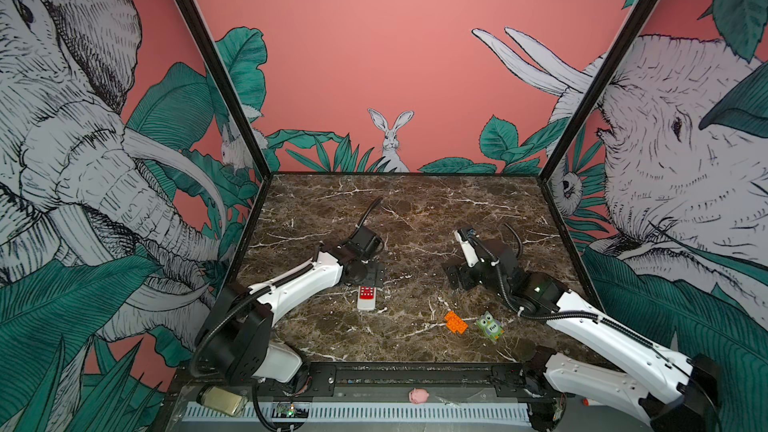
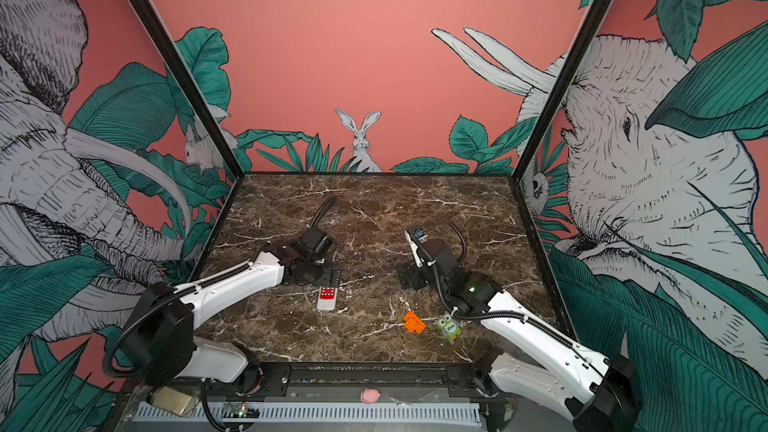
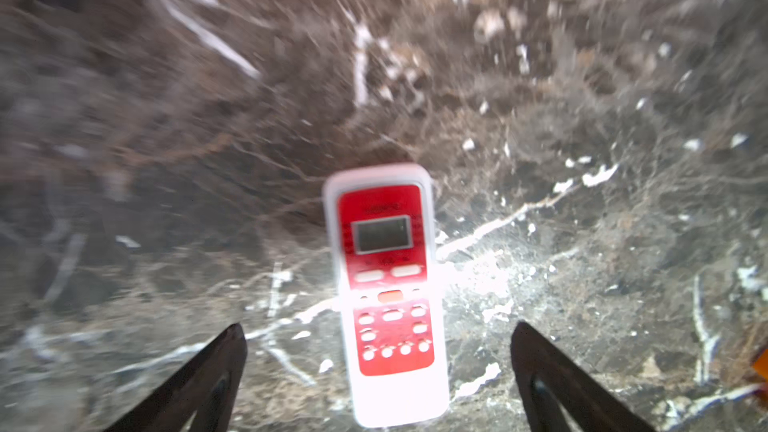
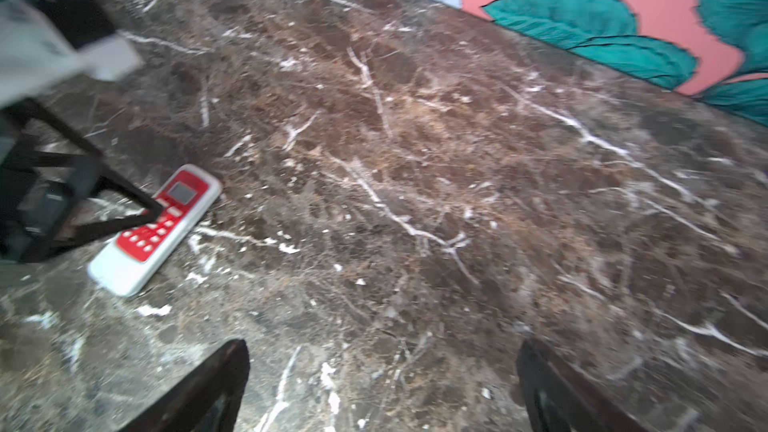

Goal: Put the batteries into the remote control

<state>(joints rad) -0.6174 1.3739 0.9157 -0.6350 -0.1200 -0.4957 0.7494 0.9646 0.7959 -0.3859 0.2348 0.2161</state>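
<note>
Left gripper (image 3: 378,326) is spread wide and empty, straddling one end of the small oblong white plastic remote control (image 1: 366,298). In both top views it lies red face up on the brown marble tabletop (image 1: 415,209), toward 6 o'clock, long axis 12-to-6. Right gripper (image 4: 382,347), also spread, is well off at 3 o'clock. No batteries visible; the battery door is probably underneath.

high top views; low wrist views, remote control (image 3: 386,292) (image 4: 166,228) in both

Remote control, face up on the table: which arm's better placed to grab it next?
Left, probably: the left claw, open, hangs directly over the remote control; the right claw, also open, faces bare table.
</note>
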